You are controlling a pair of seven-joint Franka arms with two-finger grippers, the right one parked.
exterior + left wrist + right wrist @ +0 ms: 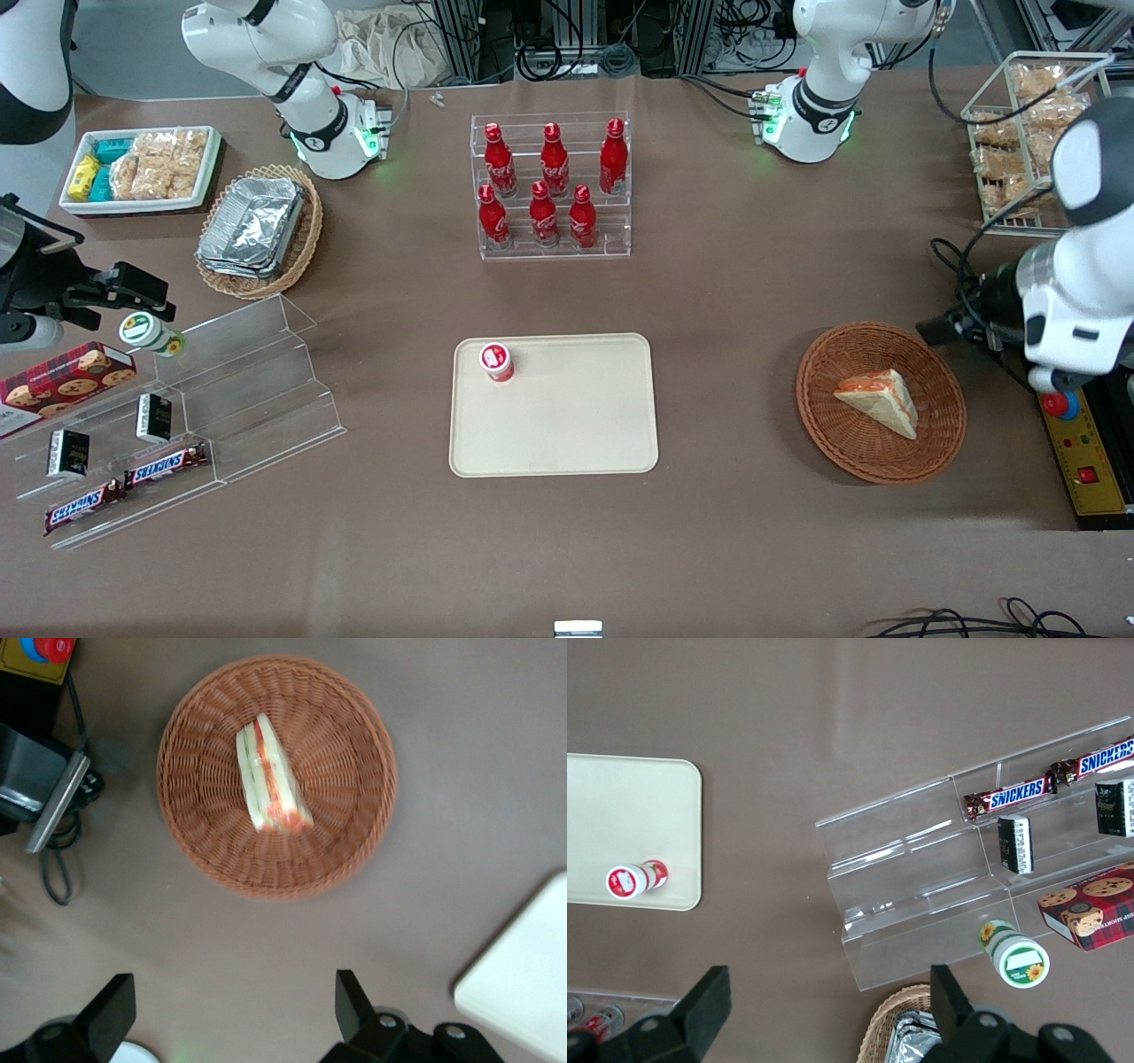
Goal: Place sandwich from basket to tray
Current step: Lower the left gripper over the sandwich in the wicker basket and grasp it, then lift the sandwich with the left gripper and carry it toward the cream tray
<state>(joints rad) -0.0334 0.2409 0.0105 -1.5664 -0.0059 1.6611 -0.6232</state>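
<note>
Really, hardly begun. Can see the sandwich (879,400) lying flat in the middle of the basket (824,443), not lifted and not touched by anything. Can see the left gripper (232,1005) hanging up above the counter (753,292), close to the basket's rim but not over the sandwich, with its jaws wide apart and nothing between them. Nothing from the basket on the tray (611,443) so far. Tray well apart from the basket, toward the parked arm's end of the counter. Only a little red and white pot (497,361) standing on it, at the end of the tray away from the basket, with lots of bare tray on the end closer to the basket. So, by the look of it, none of the real steps done yet. Left to do, most likely: slide over from the rim to the middle of the basket, go down around the sandwich, close on it softly, lift it up out of the basket, carry it away from the basket to the tray, set it down on the bare part and let go. Probably best not to squeeze hard, since soft bread like that could squash or let the filling slip out. Best also to keep clear of the little pot when setting down.
</note>
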